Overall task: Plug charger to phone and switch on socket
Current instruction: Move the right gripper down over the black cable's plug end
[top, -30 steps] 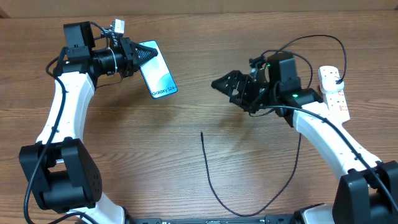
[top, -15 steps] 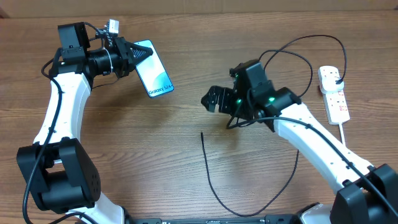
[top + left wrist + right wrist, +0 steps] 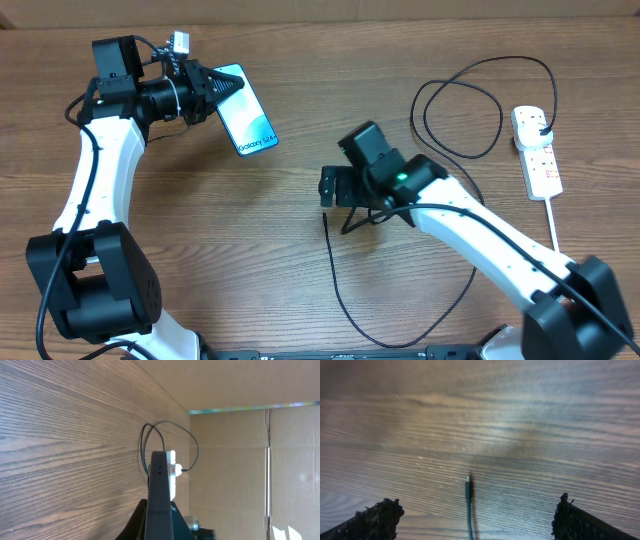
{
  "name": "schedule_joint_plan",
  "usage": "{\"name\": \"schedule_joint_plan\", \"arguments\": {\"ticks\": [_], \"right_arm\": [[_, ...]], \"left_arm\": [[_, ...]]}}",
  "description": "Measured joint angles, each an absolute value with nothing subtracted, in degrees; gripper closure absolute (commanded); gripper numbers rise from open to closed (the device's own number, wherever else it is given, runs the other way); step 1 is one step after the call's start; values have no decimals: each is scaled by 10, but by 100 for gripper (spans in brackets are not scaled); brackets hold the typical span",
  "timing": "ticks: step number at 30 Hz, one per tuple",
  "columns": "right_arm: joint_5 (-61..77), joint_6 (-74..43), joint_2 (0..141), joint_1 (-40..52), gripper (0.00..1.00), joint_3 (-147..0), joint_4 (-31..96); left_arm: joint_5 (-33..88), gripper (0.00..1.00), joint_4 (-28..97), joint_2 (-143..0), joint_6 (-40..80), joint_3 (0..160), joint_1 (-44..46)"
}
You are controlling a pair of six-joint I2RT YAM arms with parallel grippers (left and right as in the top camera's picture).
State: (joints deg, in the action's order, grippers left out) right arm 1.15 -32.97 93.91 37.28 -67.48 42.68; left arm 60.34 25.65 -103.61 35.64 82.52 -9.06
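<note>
Moved: right gripper point(image 3: 328, 188), no longer at upper mid-table, well left of the socket point(image 3: 537, 155), now at mid-table above the charger point(image 3: 333, 270); fingers spread wide, holding nothing. Tip point(image 3: 468, 482): lies flat on the table point(image 3: 200, 240), centred between the two open fingers in the wrist view and slightly ahead of them. Long axis: the cable runs straight back from the tip toward the wrist, so it sits across the line on which the fingers close. Its far end stays plugged at the socket. Left gripper point(image 3: 215, 92): hardly shifted, pinching the phone point(image 3: 250, 125) by one end at upper left, screen lit, well apart from the tip. Nearer arm for the pickup: right, judged ready to descend.
</note>
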Motion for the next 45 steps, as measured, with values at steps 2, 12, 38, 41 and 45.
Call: {"name": "schedule_joint_plan", "arguments": {"ticks": [2, 12, 38, 41, 45], "right_arm": [[10, -330, 959, 380, 0, -675, 427], [10, -338, 1026, 397, 5, -675, 427], [-39, -369, 1087, 476, 12, -677, 417], [-41, -371, 1102, 476, 13, -692, 431], [-44, -373, 1110, 476, 13, -704, 435]], "left_arm": [[602, 96, 256, -1036, 356, 825, -95], [597, 96, 257, -1036, 356, 825, -103], [587, 96, 257, -1036, 356, 825, -103], [585, 96, 257, -1036, 356, 825, -103], [585, 96, 256, -1036, 356, 825, -103]]}}
